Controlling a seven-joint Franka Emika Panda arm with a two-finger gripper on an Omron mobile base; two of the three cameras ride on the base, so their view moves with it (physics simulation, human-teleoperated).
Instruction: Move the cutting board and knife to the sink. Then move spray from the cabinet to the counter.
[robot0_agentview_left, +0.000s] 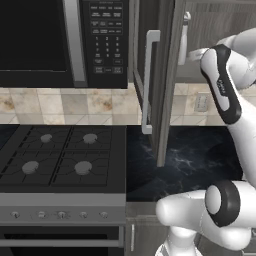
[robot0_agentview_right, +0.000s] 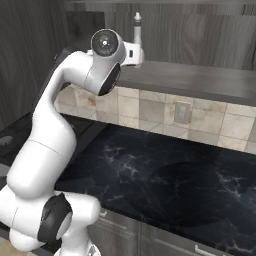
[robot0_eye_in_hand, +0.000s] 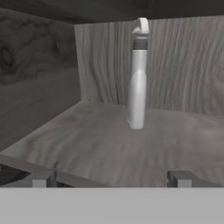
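The spray (robot0_eye_in_hand: 137, 78) stands upright on the shelf of the cabinet (robot0_eye_in_hand: 96, 144), a slim pale bottle with its trigger nozzle on top, close to the back wall. My gripper (robot0_eye_in_hand: 111, 179) is open at the shelf's front edge, a short way in front of the bottle, with nothing between its fingertips (robot0_eye_in_hand: 42, 179). In the right base view the spray (robot0_agentview_right: 137, 24) rises just behind my hand. The cabinet door (robot0_agentview_left: 162, 75) hangs open with its white bar handle (robot0_agentview_left: 148, 80). The counter (robot0_agentview_right: 175, 175) lies below. The cutting board, knife and sink are out of view.
A black microwave (robot0_agentview_left: 50, 40) hangs left of the cabinet, above a gas stove (robot0_agentview_left: 60, 155). The open door juts out over the counter (robot0_agentview_left: 200, 155) between stove and arm. A wall outlet (robot0_agentview_right: 182, 112) sits in the tiled backsplash.
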